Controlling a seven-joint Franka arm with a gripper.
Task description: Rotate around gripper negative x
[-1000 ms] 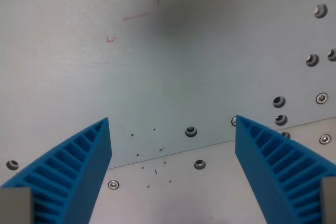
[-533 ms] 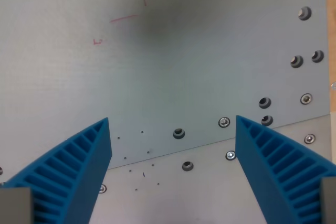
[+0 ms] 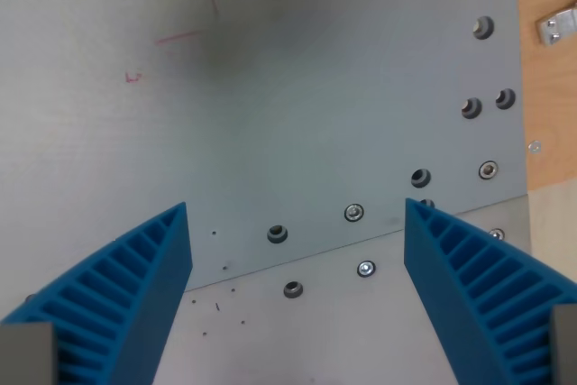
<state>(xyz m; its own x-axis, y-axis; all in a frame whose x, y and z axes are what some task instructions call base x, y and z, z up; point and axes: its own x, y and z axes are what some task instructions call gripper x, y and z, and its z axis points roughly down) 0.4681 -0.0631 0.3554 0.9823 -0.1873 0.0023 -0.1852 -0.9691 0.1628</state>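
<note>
My gripper [image 3: 297,214] is open and empty. Its two blue ribbed fingers [image 3: 135,286] stand wide apart at the bottom of the wrist view, one on the left and one on the right. They hang above a grey metal plate [image 3: 297,105] with nothing between them but the bare plate.
The plate has several screw holes [image 3: 278,234] and bolts [image 3: 354,214], faint red pen marks [image 3: 176,38] and a seam [image 3: 315,250] to a lighter plate. A wooden surface [image 3: 550,114] with a small metal bracket [image 3: 559,24] shows at the wrist view's right edge.
The whole scene has slid toward the wrist view's left, so the camera has moved. The wooden surface and the bracket have come into view at the right. The fingers stay as wide apart as before.
</note>
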